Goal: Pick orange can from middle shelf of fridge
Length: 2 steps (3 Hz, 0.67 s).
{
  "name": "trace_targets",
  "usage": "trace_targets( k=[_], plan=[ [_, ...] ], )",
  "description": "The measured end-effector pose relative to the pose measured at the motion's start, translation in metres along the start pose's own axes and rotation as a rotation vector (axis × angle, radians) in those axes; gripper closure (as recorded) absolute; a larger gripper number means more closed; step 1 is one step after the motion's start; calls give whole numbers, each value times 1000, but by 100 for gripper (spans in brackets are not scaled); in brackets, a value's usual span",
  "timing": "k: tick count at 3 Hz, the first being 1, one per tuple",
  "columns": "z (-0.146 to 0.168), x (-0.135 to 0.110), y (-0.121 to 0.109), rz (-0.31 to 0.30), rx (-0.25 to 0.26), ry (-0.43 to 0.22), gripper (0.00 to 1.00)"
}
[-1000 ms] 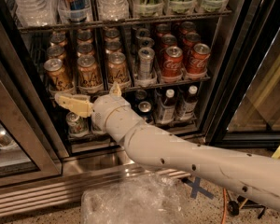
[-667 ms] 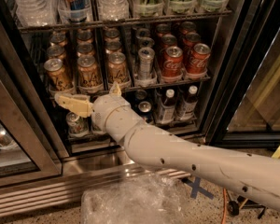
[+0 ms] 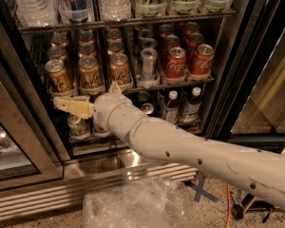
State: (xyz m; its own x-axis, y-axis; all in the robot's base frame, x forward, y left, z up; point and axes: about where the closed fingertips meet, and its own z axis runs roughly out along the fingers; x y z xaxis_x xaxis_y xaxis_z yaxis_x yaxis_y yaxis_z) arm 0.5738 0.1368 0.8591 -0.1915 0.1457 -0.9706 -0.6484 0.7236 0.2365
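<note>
The fridge [image 3: 38, 132] stands open in the camera view. On its middle shelf [image 3: 180, 85] several orange cans fill the left side in three columns; the front ones are at left [image 3: 58, 78], centre [image 3: 90, 75] and right [image 3: 119, 70]. My gripper [image 3: 93, 97] is open just in front of and slightly below the shelf's front rail, under the centre and right front orange cans. One cream finger [image 3: 71, 105] points left and the other fingertip [image 3: 115, 86] sticks up beside the right orange can. It holds nothing.
Slim silver cans [image 3: 147, 63] and red Coca-Cola cans [image 3: 175, 61] fill the shelf's right half. Water bottles [image 3: 33, 4] stand on the shelf above, dark bottles [image 3: 170, 104] and a can [image 3: 78, 126] below. Crumpled plastic wrap [image 3: 133, 207] lies on the floor.
</note>
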Motion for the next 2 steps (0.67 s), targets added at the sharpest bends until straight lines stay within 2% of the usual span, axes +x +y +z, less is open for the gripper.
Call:
trace_targets(
  k=[1,2],
  plan=[
    [0,0,0,0,0,0,0],
    [-1,3,1,41,14,-48,0]
  ],
)
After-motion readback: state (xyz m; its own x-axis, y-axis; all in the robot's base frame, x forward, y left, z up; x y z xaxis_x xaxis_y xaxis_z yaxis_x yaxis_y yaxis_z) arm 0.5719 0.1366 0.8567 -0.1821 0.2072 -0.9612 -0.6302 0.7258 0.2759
